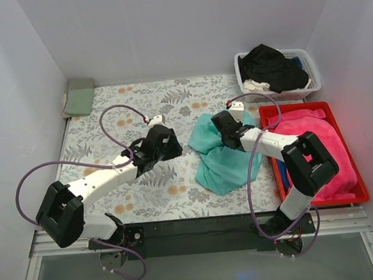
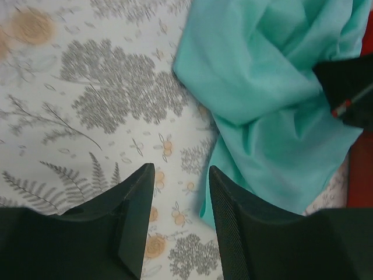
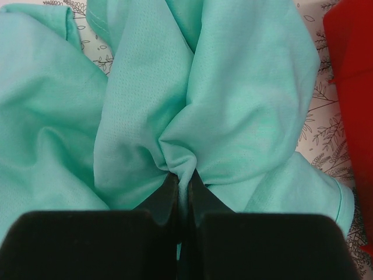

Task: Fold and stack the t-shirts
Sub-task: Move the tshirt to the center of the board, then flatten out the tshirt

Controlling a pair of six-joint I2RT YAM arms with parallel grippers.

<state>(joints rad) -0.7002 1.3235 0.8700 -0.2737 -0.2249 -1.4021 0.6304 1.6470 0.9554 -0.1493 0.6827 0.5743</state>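
White walls box in a table under a fern-print cover point(image 1: 108, 120).

Top view: teal tee point(image 1: 223, 160) bunched on the cover, right of centre, just beside the red tray point(image 1: 363, 195) holding pink cloth point(image 1: 321, 143). Black tee point(image 1: 271, 67) heaped in the white basket point(image 1: 310, 73) at back right. My left gripper point(image 1: 167, 144) is over bare cover, left of the teal tee. My right gripper point(image 1: 228, 134) is on the tee's upper part.

Left wrist: left gripper point(image 2: 180, 170) fingers apart, nothing between them; teal tee point(image 2: 274, 105) lies ahead to the right.

Right wrist: right gripper point(image 3: 182, 178) pinched tight on a gathered fold of the teal tee point(image 3: 233, 87); red tray point(image 3: 349, 87) at the right edge.
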